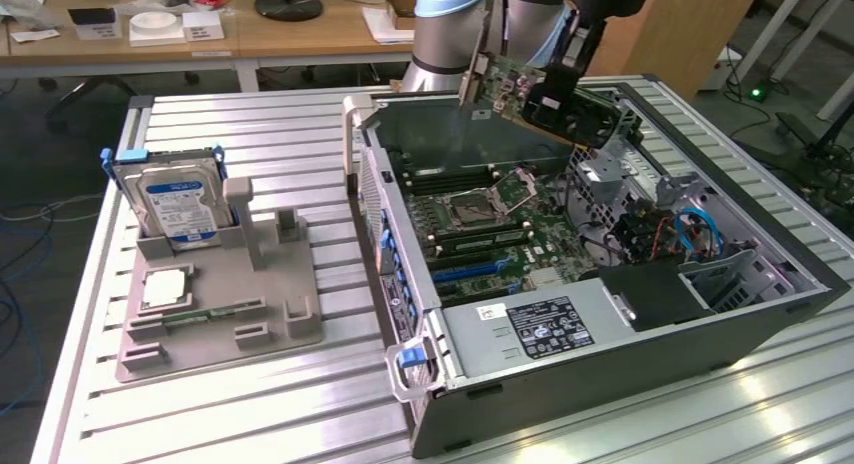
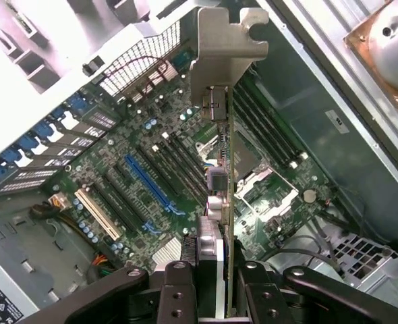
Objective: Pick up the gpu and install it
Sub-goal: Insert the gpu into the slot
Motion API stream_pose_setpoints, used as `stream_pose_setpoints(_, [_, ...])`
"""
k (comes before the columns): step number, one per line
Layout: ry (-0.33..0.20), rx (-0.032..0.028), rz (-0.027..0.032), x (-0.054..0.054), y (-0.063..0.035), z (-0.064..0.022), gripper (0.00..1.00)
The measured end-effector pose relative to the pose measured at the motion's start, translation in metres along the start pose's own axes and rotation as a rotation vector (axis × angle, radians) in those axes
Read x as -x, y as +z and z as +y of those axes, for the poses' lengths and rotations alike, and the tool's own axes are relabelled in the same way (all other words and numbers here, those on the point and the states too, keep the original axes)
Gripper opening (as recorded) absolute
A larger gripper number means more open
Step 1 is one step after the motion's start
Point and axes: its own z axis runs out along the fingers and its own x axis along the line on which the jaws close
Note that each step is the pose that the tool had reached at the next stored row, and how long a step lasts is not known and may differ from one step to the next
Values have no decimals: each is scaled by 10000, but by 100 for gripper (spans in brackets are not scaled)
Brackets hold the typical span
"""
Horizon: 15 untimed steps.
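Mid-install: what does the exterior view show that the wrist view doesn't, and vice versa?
Exterior view: the hard drive standing in the grey fixture beside the case. Wrist view: the white expansion slot on the board. Both: the gripper shut on the gpu, held above the motherboard.

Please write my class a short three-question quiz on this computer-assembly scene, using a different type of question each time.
1. True or false: the gpu is already seated on the motherboard.
2. What stands upright in the grey holder? A) hard drive B) cooling fan C) keyboard
3. Fill in: the claw is shut on the ____, above the open case.

Key: 1 false; 2 A; 3 gpu
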Motion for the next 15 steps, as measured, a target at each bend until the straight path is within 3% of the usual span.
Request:
stream_pose_setpoints(4, [-476,33,20,3,3,-5,28])
stream_pose_setpoints(7, [-837,27,24,3,6,-6,28])
stream_pose_setpoints(9, [-997,-56,-36,2,10,-8,28])
stream_pose_setpoints(13, [-1238,-327,-242,0,17,-8,28])
stream_pose_setpoints(15, [-1420,-425,-317,0,21,-8,28])
